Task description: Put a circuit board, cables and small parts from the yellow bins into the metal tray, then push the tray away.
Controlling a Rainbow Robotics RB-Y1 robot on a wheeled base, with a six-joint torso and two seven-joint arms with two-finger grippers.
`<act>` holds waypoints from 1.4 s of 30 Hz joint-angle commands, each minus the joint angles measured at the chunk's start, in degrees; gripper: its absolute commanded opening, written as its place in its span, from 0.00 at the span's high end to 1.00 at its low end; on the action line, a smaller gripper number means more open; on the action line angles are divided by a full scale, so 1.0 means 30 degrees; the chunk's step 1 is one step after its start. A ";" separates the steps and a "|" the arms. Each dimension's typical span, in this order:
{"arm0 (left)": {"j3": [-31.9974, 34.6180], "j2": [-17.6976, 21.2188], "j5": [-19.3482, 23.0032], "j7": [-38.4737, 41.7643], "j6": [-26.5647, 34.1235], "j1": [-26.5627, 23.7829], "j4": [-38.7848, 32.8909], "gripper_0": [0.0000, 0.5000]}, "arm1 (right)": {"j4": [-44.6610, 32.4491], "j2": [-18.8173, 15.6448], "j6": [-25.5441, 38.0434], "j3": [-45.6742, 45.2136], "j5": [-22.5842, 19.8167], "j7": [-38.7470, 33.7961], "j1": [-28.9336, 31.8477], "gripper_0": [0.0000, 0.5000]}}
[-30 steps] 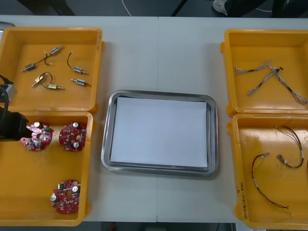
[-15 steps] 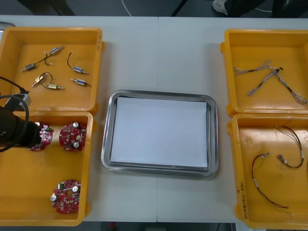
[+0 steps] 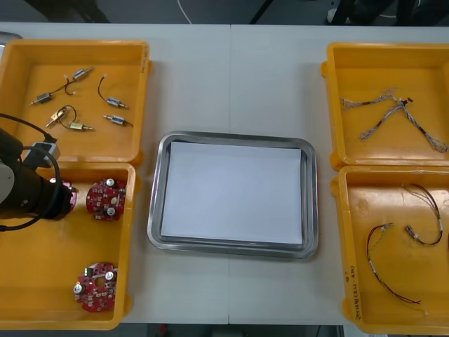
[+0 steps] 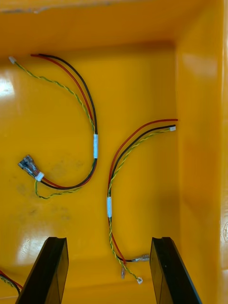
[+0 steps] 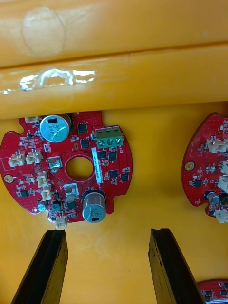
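In the front view my left gripper (image 3: 64,198) hangs over the near-left yellow bin (image 3: 42,281), covering most of one round red circuit board (image 3: 69,188). The left wrist view has that gripper (image 5: 107,232) open, its fingers (image 5: 45,266) standing just short of this circuit board (image 5: 66,166), nothing between them. A second circuit board (image 3: 106,199) lies beside it and a third circuit board (image 3: 96,286) nearer the front. My right gripper (image 4: 108,240) is open above red and yellow cables (image 4: 114,190) in an orange-looking bin. The metal tray (image 3: 231,137), white inside, sits in the middle.
The far-left bin (image 3: 130,70) holds several small metal parts (image 3: 77,126). Twisted cables (image 3: 393,112) lie in the far-right bin, red and yellow cables (image 3: 400,239) in the near-right bin. A bin wall (image 5: 114,80) rises just beyond the first board.
My left arm has slid rightward into view over the first circuit board, which now shows only at its right edge. The other boards and the tray have not moved.
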 commanded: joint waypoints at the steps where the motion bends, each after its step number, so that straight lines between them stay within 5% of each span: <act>1: -0.0622 -0.0263 -0.0582 0.0304 -0.0595 0.0414 0.0014 0.00 | 0.0936 -0.0901 -0.1104 0.0961 -0.0334 0.1094 0.0596 0.00; 12: -0.1295 -0.0263 -0.1197 0.0363 -0.1972 0.0414 0.0981 0.00 | 0.2782 -0.1281 -0.3360 0.2719 -0.0275 0.1563 0.0596 0.00; 42: -0.1969 -0.0234 -0.1490 0.0363 -0.3143 0.0443 0.2094 0.00 | 0.5389 -0.1281 -0.5264 0.4184 -0.0773 0.2120 0.0684 0.00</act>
